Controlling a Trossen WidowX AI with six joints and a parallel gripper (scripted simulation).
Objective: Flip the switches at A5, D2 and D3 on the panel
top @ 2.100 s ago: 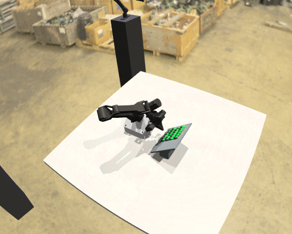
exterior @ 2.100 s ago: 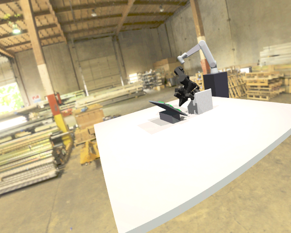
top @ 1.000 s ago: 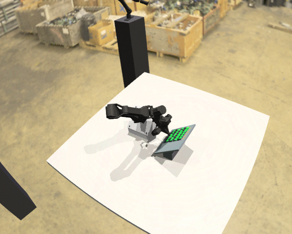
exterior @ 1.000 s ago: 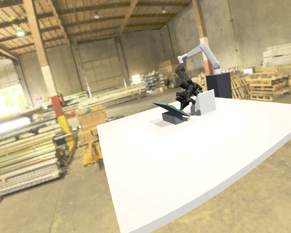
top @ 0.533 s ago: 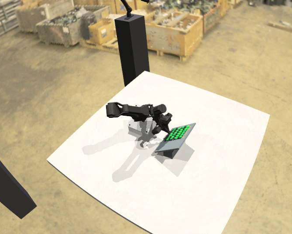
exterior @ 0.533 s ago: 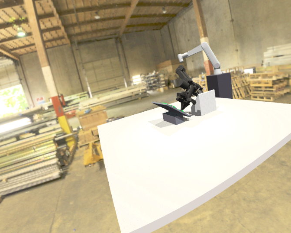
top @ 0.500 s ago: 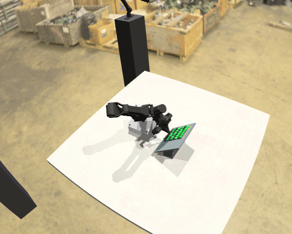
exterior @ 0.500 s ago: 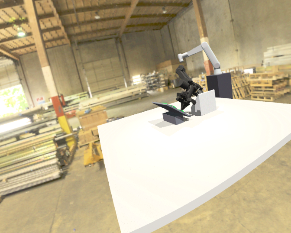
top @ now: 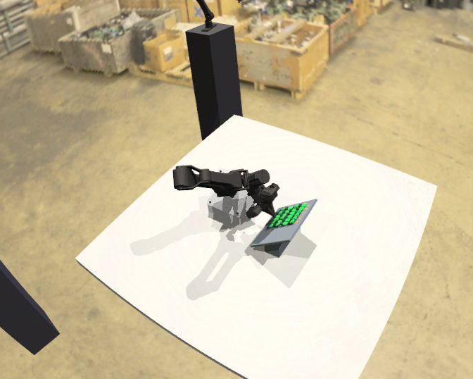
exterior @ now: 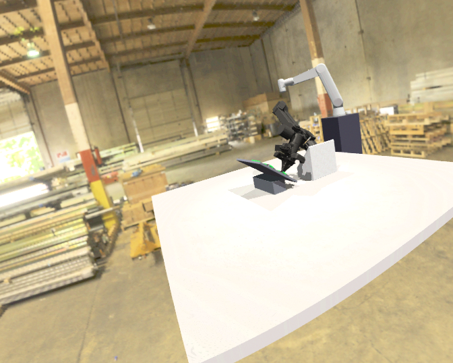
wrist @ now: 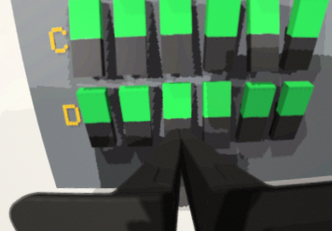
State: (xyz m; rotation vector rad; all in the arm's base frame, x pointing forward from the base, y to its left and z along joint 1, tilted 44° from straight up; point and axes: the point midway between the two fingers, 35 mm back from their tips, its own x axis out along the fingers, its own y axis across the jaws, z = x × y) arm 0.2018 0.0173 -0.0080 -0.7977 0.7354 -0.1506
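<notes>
The claw (wrist: 179, 137) is fully closed with nothing between its fingers, and the two black fingers are pressed together into one narrow tip. In the wrist view this tip is placed at the near, dark end of the third switch in row D (wrist: 176, 103) — whether it touches the switch or only hangs just above it cannot be told. The yellow letters C (wrist: 58, 41) and D (wrist: 71, 115) are printed at the left edge of the grey panel (wrist: 42, 74), and six switches are seen in each of these two rows, each with a green far half and a dark near half. The second switch in row D (wrist: 134, 106) stands just left of the tip, apart from it. In the top view the panel (top: 269, 236) is seen tilted on a dark wedge base on the white tabletop (top: 350, 265), close to the light grey block (top: 224, 209) under the black arm (top: 216, 181), which is bent down over the panel's near edge. The column numbers are too small to be read.
</notes>
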